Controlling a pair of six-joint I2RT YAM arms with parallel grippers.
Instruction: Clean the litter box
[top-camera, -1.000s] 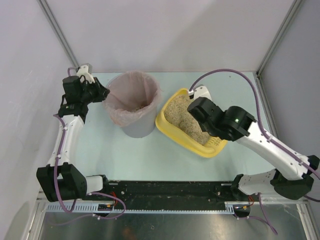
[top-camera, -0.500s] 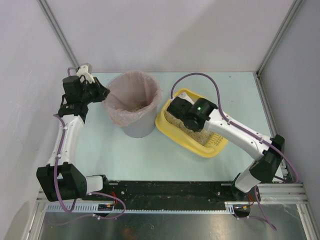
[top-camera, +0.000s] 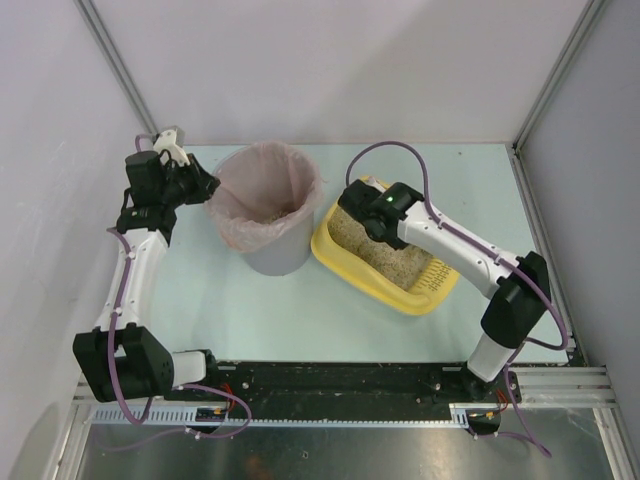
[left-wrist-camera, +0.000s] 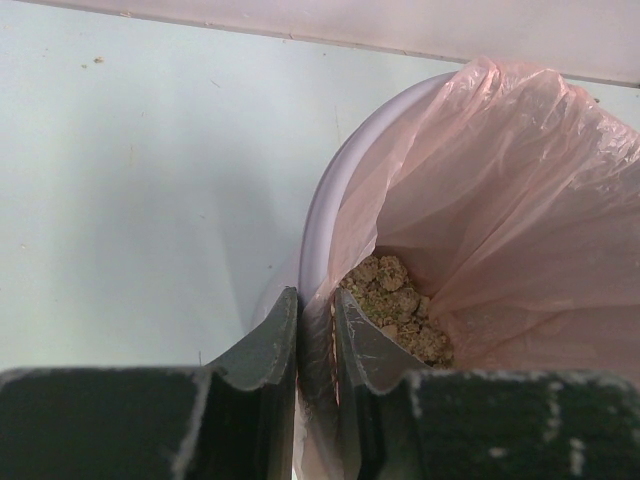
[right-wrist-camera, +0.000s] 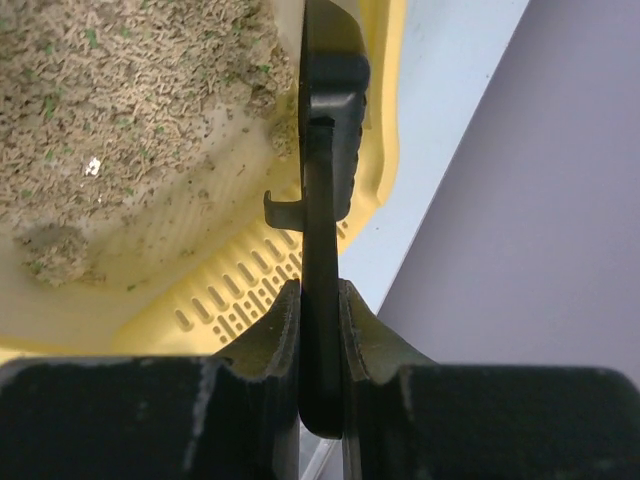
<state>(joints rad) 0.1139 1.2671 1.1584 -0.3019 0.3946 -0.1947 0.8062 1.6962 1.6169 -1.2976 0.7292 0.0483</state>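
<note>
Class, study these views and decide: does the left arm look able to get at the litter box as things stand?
Probably not. The left gripper is shut on the rim of the grey bin, and that bin stands between it and the litter box; it would need to let go first.

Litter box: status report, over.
Left pincer shut on bin rim. Right pincer shut on scoop, over litter box. Nothing in the way.

Pale table (top-camera: 250, 310), grey bin (top-camera: 275, 260), litter box (top-camera: 326, 247)
</note>
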